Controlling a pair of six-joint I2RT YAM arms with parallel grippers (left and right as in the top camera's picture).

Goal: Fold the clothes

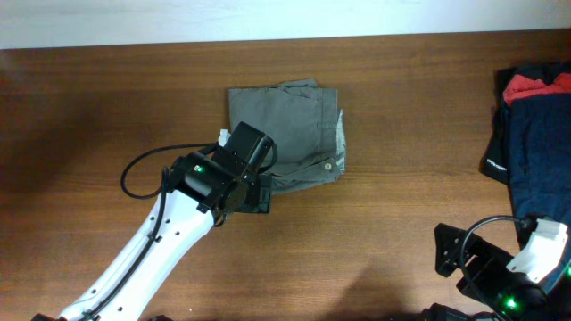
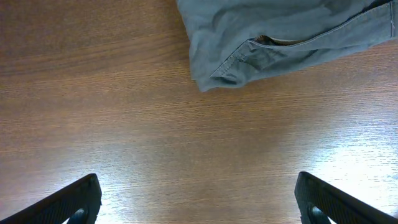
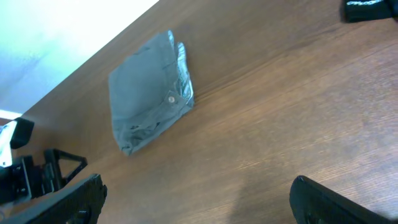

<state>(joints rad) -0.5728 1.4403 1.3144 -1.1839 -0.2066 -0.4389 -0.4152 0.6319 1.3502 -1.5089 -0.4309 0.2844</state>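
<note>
Wooden table (image 1: 401, 107) under grey-olive shorts (image 1: 281, 125); left end effector (image 2: 199, 199) wide beside them, right end effector (image 3: 199, 199) wide.

A dark brown wooden table (image 1: 401, 134) with lengthwise grain fills the view. A white band (image 1: 268, 18) runs along its far edge. Soft glare (image 2: 348, 149) whitens patches of wood.

Finding: no text, number or brand can be read in any view. One marking is noted: a small white print (image 1: 493, 165) on the near edge of the dark navy garment (image 1: 535, 125). It lies ahead of the right gripper (image 3: 199, 208) and off to that gripper's right. In the overhead view it is too small to read. In the right wrist view it is blurred at the frame's top edge.
</note>
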